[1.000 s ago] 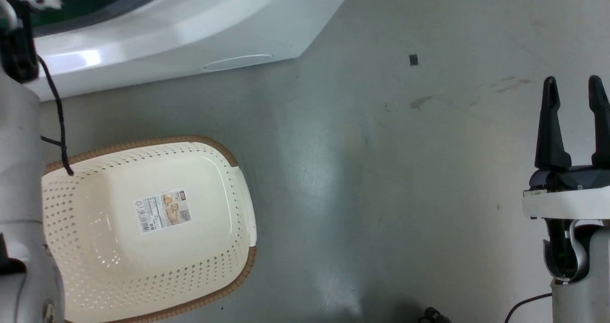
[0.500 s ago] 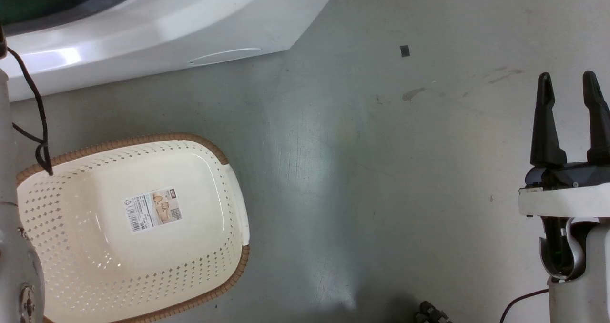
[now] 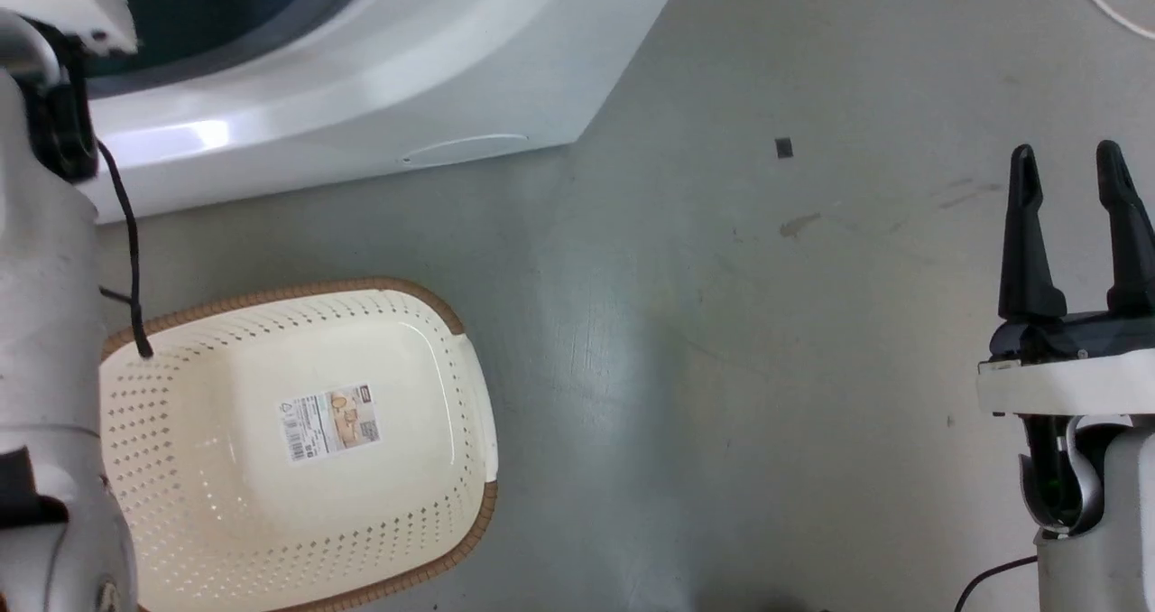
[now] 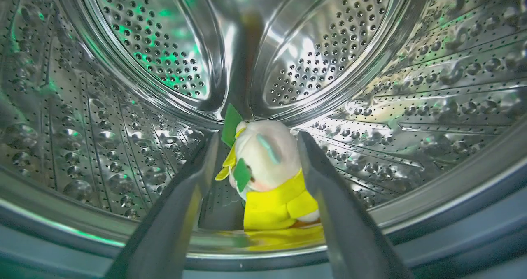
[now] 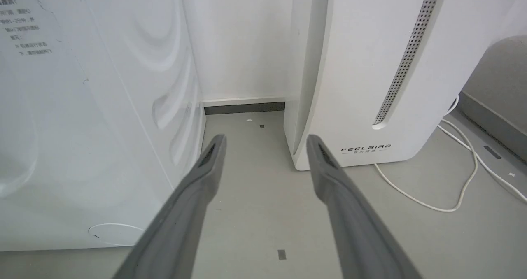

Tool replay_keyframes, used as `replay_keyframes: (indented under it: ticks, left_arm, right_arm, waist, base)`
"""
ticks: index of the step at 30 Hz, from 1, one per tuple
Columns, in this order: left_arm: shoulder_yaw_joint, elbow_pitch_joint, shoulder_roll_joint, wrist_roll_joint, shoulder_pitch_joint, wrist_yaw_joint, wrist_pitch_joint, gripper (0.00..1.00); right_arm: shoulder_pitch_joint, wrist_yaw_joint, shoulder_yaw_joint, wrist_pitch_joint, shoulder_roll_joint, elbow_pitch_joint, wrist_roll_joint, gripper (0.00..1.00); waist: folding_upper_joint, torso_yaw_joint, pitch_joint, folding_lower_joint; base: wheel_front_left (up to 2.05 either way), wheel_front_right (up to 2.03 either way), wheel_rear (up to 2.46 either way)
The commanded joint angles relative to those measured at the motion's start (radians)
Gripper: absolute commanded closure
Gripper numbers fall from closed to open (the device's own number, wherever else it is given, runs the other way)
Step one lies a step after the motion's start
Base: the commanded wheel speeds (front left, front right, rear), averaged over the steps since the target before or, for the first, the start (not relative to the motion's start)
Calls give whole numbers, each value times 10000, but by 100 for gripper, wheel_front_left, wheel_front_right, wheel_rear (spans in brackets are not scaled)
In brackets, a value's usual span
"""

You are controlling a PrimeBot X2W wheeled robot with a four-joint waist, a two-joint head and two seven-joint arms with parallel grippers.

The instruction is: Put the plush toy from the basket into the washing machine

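The plush toy (image 4: 267, 163), with its pale pink head, yellow body and green leaves, lies on the floor of the washing machine's shiny perforated drum (image 4: 350, 44). My left gripper (image 4: 258, 136) is open inside the drum, a finger on each side of the toy. In the head view the pale left forearm (image 3: 45, 323) reaches up into the white washing machine (image 3: 406, 70). Below it on the floor stands the cream basket (image 3: 298, 289), holding nothing but its paper label. My right gripper (image 3: 1065, 156) hangs open over bare floor at the right.
The right wrist view looks down a narrow floor gap between the washing machine's side (image 5: 103, 106) and a white FEELBIRD appliance (image 5: 370, 65). A white cable (image 5: 432, 205) loops over the grey floor beside that appliance. A small dark mark (image 3: 783, 147) is on the floor.
The head camera has swung, shifting the whole picture left and then back right and down. The basket keeps its place relative to the floor, but the right gripper does not.
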Motion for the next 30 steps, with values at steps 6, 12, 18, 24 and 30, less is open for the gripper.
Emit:
replay_keyframes:
  ticks: [6, 12, 18, 24, 30]
  left_arm:
    - [279, -531, -367, -243, 1043, 23, -53, 0]
    - [499, -1471, -616, -210, 2311, -104, -53, 0]
    - [633, -2589, -931, -19, 3616, -94, -53, 0]
    - [701, -4064, -1556, 190, 5116, -150, -53, 0]
    - [526, -4736, -2043, 410, 6373, -341, -53, 0]
  right_arm:
    - [336, -9, 17, -42, -8, 94, -189, 0]
    - [577, -9, 46, -42, -8, 132, -285, 0]
    - [828, -9, 166, -42, -8, 162, -438, 0]
    - [1125, -9, 187, -42, -8, 185, -586, 0]
    - [1557, -9, 217, -42, -8, 209, -727, 0]
  waist:
    - [0, 267, -812, 0]
    - [0, 485, -1523, 0]
    - [0, 737, -2184, 0]
    - [0, 1094, -2923, 0]
    - [0, 1484, -3723, 0]
  base:
    - [0, 0, 0]
    - [0, 0, 0]
    - [0, 0, 0]
    - [0, 0, 0]
    - [0, 0, 0]
